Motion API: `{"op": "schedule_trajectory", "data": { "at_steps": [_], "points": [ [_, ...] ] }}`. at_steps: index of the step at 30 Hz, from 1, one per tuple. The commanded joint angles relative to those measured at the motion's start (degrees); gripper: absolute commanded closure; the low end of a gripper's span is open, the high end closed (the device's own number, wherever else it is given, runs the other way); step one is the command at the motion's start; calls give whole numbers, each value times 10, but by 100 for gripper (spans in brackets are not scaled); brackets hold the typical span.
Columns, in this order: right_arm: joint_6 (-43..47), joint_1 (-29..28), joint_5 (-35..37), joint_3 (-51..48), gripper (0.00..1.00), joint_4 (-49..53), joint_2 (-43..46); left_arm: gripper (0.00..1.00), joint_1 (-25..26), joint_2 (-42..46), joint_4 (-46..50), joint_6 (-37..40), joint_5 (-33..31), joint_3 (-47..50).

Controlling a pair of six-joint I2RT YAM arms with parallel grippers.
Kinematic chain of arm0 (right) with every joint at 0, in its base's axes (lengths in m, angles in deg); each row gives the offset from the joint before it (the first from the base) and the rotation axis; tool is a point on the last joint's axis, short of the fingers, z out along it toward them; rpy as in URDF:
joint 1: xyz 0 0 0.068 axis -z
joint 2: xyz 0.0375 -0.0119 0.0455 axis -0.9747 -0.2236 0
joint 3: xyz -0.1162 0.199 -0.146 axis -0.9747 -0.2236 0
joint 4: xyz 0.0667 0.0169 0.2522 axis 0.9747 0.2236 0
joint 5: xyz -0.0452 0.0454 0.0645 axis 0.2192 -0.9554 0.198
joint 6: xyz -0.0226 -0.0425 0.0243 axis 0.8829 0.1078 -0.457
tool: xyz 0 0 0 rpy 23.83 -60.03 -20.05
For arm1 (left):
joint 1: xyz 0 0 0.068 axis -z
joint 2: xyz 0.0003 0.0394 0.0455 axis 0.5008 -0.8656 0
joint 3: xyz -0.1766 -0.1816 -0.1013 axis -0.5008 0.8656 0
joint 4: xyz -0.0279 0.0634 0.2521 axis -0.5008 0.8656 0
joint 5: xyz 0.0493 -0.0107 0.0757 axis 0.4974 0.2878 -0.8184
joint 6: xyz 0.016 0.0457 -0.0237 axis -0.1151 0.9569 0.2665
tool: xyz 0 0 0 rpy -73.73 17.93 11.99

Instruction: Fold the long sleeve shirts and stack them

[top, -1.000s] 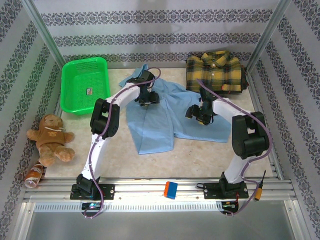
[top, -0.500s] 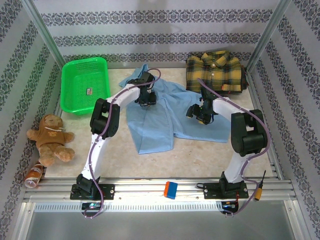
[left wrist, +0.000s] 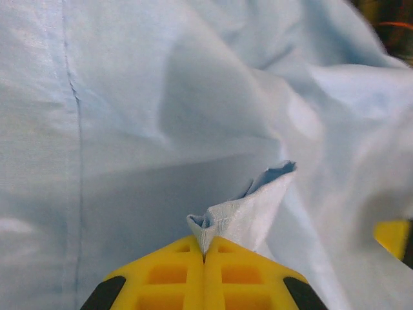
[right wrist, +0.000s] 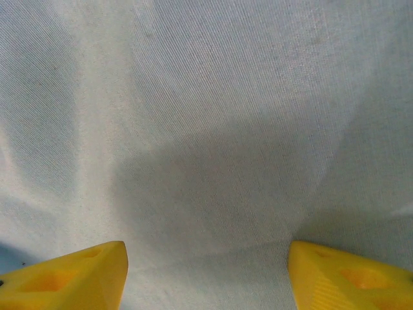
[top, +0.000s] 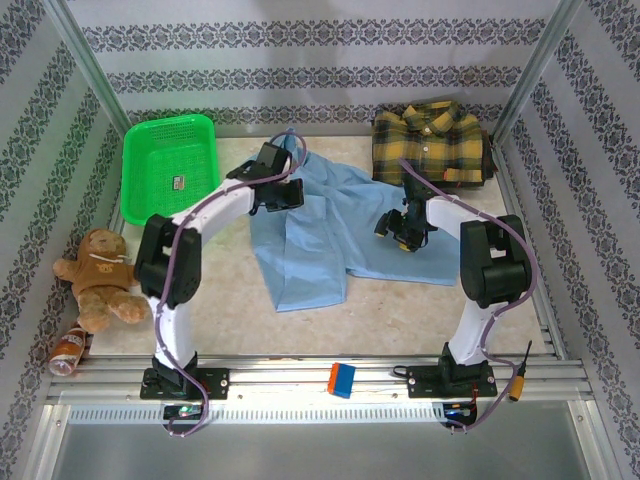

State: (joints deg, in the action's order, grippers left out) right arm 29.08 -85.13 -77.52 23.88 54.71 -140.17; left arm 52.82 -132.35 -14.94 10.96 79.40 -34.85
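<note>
Grip state, both arms. L gripper (left wrist: 204, 248): yellow fingers pressed flat together, pinching a small peak of cloth from the blue shirt (top: 320, 240). The pinched fold stands up just past the fingertips, w/ the rest of the fabric spread rumpled beyond it. Seen from above, this gripper sits at the shirt's far left part, on the side toward the green basket (top: 165, 145).

R gripper (right wrist: 206, 265): fingers spread wide, smooth blue cloth showing in the gap between them. Fingertips are close to the fabric; whether they touch it can't be told. Seen from above, it is over the shirt's right half, approx. mid-way down.

Blue shirt: lies opened out at table (top: 400, 310) centre, under both grippers.

Plaid shirt (top: 430, 140): folded, at the far right corner, beyond the R gripper and apart from it, its near edge just beside the blue shirt.

Teddy bear (top: 100, 275): at the left edge, well apart from both shirts.
</note>
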Motion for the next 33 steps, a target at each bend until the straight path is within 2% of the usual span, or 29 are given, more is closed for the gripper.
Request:
{"op": "schedule_trajectory", "data": {
  "at_steps": [1, 5, 7, 12, 15, 18, 22, 27, 28, 30, 32, 33],
  "points": [
    [-22, 5, 19, -3, 32, -1, -4, 99, 29, 117, -73, -4, 66, 102],
    [-34, 8, 25, -4, 32, -6, 3, 99, 52, 316, -76, -18, 129, 268],
    [-35, 11, 27, -1, 31, -6, 7, 99, 64, 424, -37, -37, 150, 335],
    [-31, 17, 28, 14, 31, -1, 10, 100, 92, 652, 170, -105, 114, 448],
    [-30, 18, 26, 25, 30, 1, 9, 100, 93, 724, 247, -141, 89, 493],
    [-29, 18, 22, 31, 30, 3, 9, 100, 93, 704, 300, -165, 30, 504],
    [-27, 16, 21, 29, 30, 4, 12, 100, 92, 607, 338, -223, -53, 508],
    [-14, 17, 19, 16, 30, 4, 22, 100, 92, 497, 310, -261, -92, 510],
    [-11, 17, 20, 13, 30, 5, 25, 99, 92, 481, 302, -266, -102, 508],
    [-6, 20, 18, 4, 30, 4, 33, 85, 90, 457, 283, -274, -126, 505],
    [1, 22, 16, -5, 30, 3, 46, 86, 80, 437, 259, -272, -149, 491],
    [4, 22, 17, -8, 29, 6, 53, 79, 74, 431, 251, -271, -154, 479]
  ]
}}
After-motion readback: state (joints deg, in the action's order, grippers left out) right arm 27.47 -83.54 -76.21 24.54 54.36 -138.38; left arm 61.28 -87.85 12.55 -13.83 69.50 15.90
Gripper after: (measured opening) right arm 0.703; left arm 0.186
